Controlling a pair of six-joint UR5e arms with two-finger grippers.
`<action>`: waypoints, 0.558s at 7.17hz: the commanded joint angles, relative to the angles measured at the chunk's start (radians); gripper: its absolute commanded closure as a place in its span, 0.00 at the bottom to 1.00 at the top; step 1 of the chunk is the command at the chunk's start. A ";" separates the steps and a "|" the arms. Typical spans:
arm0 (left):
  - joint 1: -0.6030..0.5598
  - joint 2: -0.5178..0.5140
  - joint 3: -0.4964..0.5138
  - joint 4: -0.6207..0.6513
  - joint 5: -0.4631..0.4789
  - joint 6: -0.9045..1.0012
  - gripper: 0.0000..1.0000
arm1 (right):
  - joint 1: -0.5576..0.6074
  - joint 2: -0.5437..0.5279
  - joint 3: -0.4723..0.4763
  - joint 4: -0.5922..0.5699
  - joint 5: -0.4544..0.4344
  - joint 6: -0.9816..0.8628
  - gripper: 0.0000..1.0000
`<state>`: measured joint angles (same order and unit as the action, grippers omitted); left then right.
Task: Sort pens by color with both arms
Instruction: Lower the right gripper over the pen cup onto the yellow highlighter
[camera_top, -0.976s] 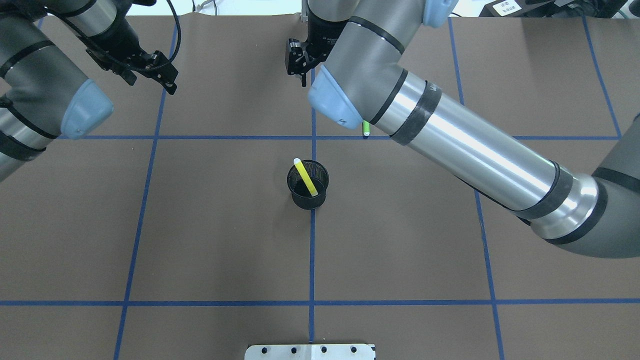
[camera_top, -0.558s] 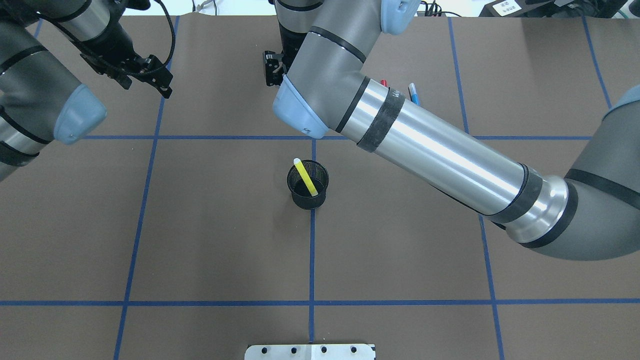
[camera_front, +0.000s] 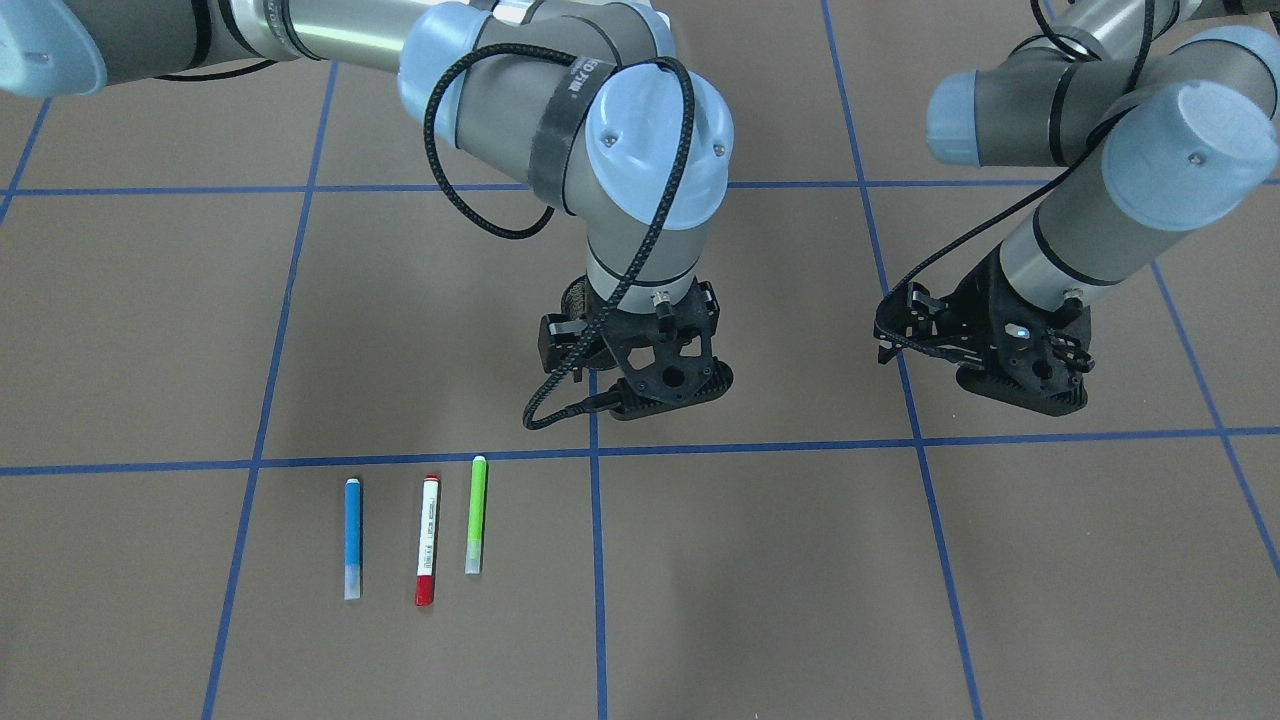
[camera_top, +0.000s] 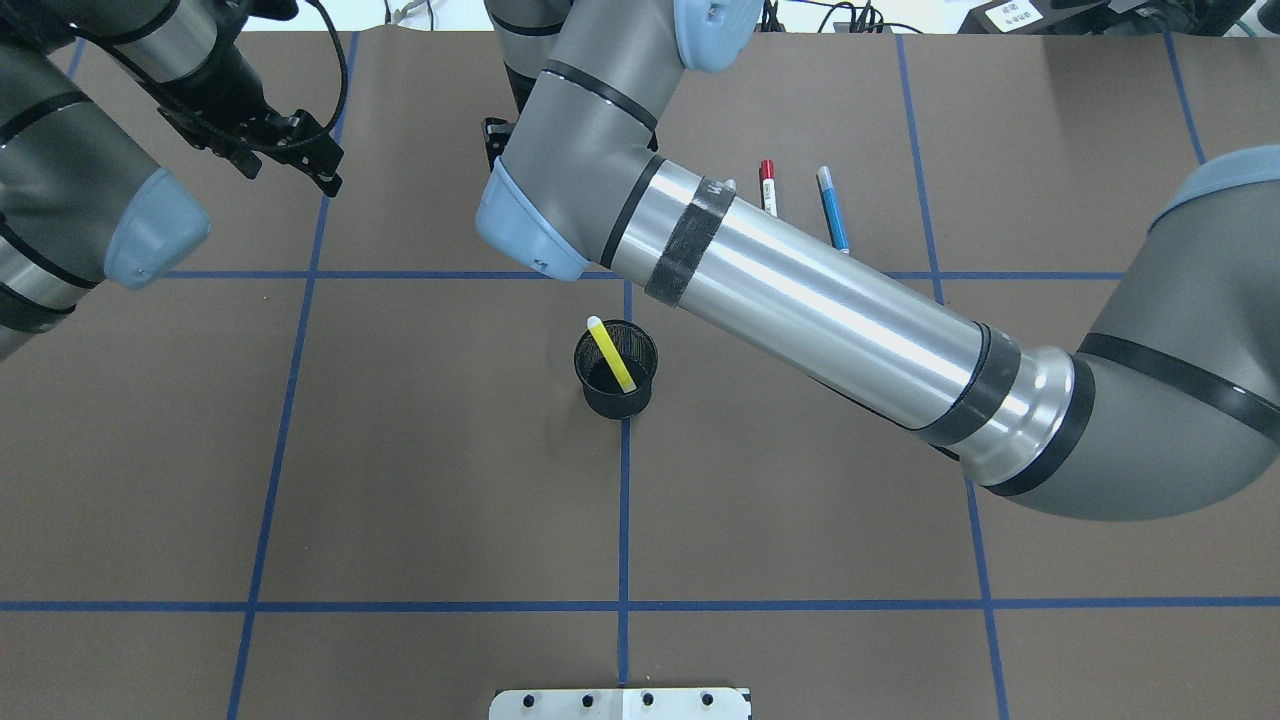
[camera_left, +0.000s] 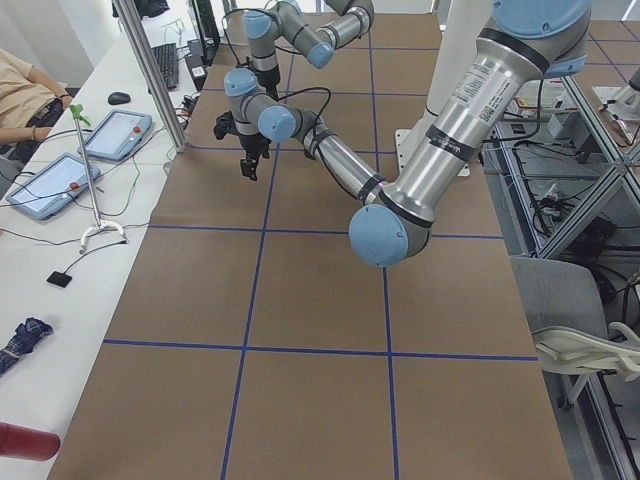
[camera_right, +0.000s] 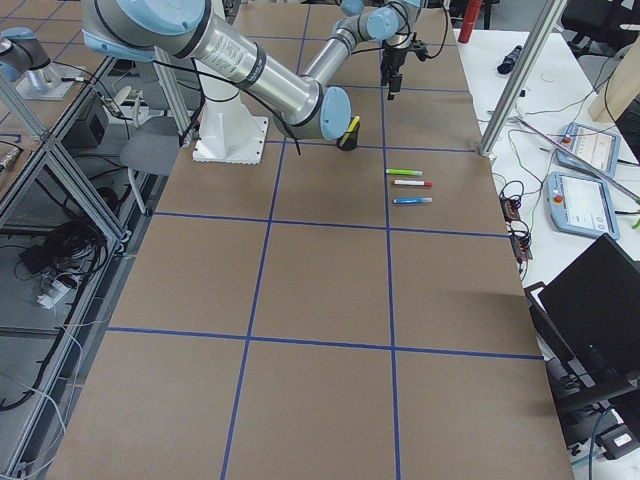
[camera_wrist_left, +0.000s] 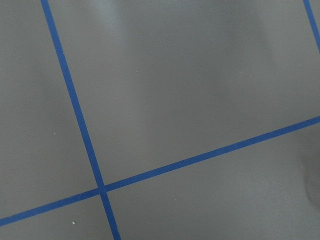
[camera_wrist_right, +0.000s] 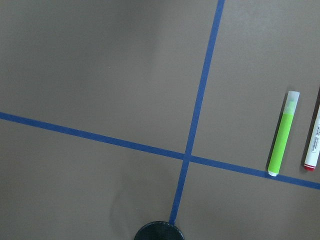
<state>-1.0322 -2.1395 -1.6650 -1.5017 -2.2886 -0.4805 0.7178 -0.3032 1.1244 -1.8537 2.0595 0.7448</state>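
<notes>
Three pens lie in a row on the mat: blue (camera_front: 352, 537), red (camera_front: 428, 540), green (camera_front: 477, 515). All run 12-to-6 in the front view, side by side but apart. The yellow (camera_top: 611, 357) leans inside the cup (camera_top: 600, 400).

The right gripper (camera_front: 668, 392) hangs above the mat with the row at its 8 o'clock, green closest. Its wrist view puts green out at 3 o'clock, not underneath. The left gripper (camera_front: 1015, 385) sits well apart at the row's 2 o'clock, so the right looks the likelier arm for green.

With all four pens accounted for, both hands are empty. Both stand wide open.
</notes>
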 joint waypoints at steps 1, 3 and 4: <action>-0.012 0.000 0.001 0.000 -0.002 0.003 0.01 | -0.021 0.007 -0.011 -0.009 -0.021 0.001 0.00; -0.040 0.015 0.008 0.003 -0.017 0.084 0.01 | -0.037 0.009 -0.017 -0.019 -0.024 -0.001 0.00; -0.078 0.047 0.013 0.008 -0.082 0.142 0.01 | -0.052 0.007 -0.018 -0.019 -0.041 -0.001 0.00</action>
<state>-1.0732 -2.1198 -1.6582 -1.4986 -2.3168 -0.4073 0.6817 -0.2955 1.1091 -1.8705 2.0327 0.7446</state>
